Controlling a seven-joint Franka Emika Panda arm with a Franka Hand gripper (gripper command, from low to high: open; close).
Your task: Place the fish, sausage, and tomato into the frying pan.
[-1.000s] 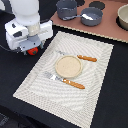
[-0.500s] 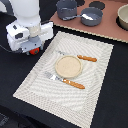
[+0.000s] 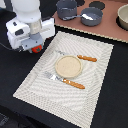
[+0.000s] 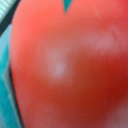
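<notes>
The tomato [image 3: 36, 49] is a glossy red-orange ball right under my gripper [image 3: 35, 47], at the exterior view's left, beside the striped placemat. It fills the wrist view [image 4: 65, 65], very close to the camera. The fingers are hidden, and the gripper looks shut on the tomato. The frying pan [image 3: 93, 21] stands at the back with its thin handle pointing to the exterior view's left. A white glare shines on its near rim. The sausage is not visible.
A tan plate [image 3: 67, 66] sits on the striped placemat [image 3: 95, 95], between an orange-handled knife [image 3: 83, 58] and fork [image 3: 66, 81]. A dark grey pot [image 3: 66, 8], a dark round burner spot and a brownish bowl [image 3: 123, 17] are at the back.
</notes>
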